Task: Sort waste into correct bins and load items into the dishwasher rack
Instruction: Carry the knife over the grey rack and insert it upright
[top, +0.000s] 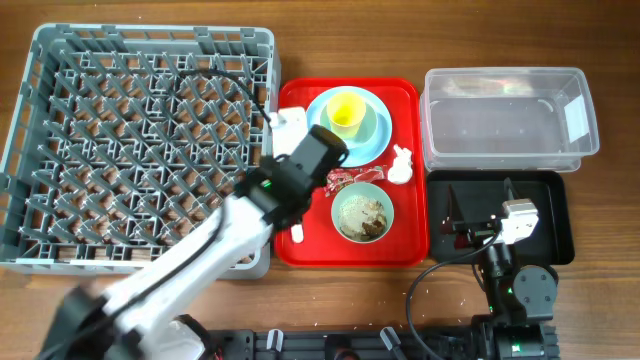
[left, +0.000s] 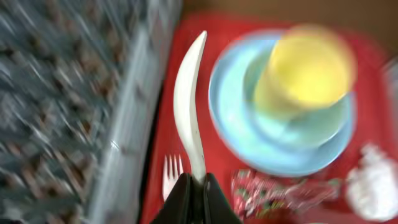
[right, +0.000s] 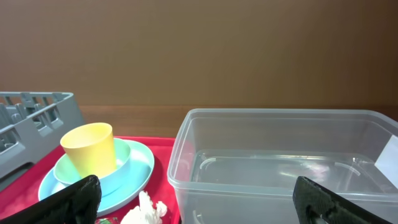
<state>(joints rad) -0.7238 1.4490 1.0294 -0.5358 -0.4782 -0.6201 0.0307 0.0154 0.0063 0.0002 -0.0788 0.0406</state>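
Over the wooden table (top: 600, 300), the left claw (left: 193, 186) pinched a white knife (left: 188, 106); the right claw (right: 198, 198) stood spread, a brown wall (right: 199, 50) behind.

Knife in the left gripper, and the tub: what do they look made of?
Knife: probably plastic, white all over, smooth with a slight sheen, thin and one-piece. Tub: clear plastic, glossy; its far wall and floor show through the near wall, and it has a rounded moulded rim and soft reflections.

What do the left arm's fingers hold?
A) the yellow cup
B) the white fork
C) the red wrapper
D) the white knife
D: the left fingers are shut on the white knife, while the fork lies on the red tray.
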